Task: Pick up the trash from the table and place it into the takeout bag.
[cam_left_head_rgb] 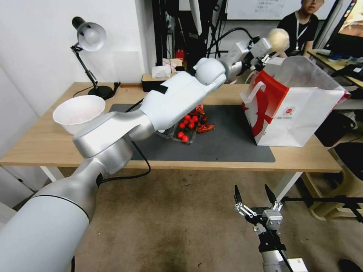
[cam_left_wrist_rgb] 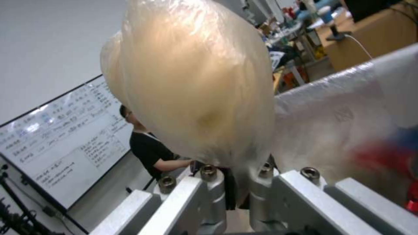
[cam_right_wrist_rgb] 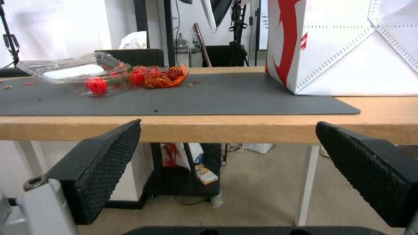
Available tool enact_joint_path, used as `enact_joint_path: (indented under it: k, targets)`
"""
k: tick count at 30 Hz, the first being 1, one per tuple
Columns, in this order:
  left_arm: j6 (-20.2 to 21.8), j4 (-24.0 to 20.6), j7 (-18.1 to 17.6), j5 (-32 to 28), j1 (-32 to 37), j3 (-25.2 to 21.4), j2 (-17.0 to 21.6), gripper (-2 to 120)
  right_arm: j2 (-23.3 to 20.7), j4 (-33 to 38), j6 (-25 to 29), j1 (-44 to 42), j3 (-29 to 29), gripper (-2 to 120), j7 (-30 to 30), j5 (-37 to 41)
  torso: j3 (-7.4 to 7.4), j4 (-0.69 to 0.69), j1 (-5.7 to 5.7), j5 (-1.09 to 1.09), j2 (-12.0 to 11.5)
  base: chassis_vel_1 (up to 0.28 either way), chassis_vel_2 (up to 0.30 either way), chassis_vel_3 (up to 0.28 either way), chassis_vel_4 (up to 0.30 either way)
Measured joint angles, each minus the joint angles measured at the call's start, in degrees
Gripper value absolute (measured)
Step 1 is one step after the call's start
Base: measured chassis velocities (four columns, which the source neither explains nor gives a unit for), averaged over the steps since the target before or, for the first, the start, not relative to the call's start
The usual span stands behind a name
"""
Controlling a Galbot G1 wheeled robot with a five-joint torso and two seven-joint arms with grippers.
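My left gripper [cam_left_head_rgb: 270,46] is raised over the back-left corner of the takeout bag [cam_left_head_rgb: 298,109], shut on a pale fist-sized wad [cam_left_head_rgb: 278,39]. The left wrist view shows the wad [cam_left_wrist_rgb: 191,81] bulging up from between the fingers [cam_left_wrist_rgb: 209,195], with the bag's white wall [cam_left_wrist_rgb: 348,114] just beside it. The red-and-white bag stands open on the right end of the table [cam_left_head_rgb: 45,143]. A white shallow bowl [cam_left_head_rgb: 78,112] sits at the table's left. My right gripper [cam_left_head_rgb: 254,198] hangs open and holding nothing, below and in front of the table's front edge [cam_right_wrist_rgb: 217,129].
A clear plastic tray with red cherry tomatoes and orange-red scraps [cam_left_head_rgb: 187,128] lies on the dark grey mat [cam_left_head_rgb: 227,143], also seen as the tray [cam_right_wrist_rgb: 87,73]. A desk lamp [cam_left_head_rgb: 89,37] and a tissue box [cam_left_head_rgb: 160,71] stand at the back. My left arm spans the table's middle.
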Motion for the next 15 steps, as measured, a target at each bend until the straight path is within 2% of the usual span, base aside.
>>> enact_joint_path:
  k: [6, 13, 15]
  targets:
    - [-0.07, -1.81, 0.65, 1.21, -0.02, 2.76, 0.14, 0, 0.05, -0.18, -0.01, 0.36, -0.4, 100, -0.07, 0.0, 0.0, 0.0, 0.0, 0.0, 0.0, 0.0, 0.0, 0.0, 0.0]
    - [-0.02, -1.57, 1.58, 3.95, -0.02, 3.67, 0.2, 0, 0.07, -0.48, 0.1, 0.19, -0.37, 100, -0.07, 0.0, 0.0, -0.01, 0.0, 0.0, 0.0, 0.0, 0.0, 0.0, 0.0]
    - [-0.01, -0.77, 2.95, 8.57, 0.06, 3.81, 0.26, 0, 0.23, -0.79, 0.68, 0.09, -0.3, 100, -0.09, 0.0, 0.0, -0.01, 0.0, 0.0, 0.0, 0.0, 0.0, 0.0, 0.0]
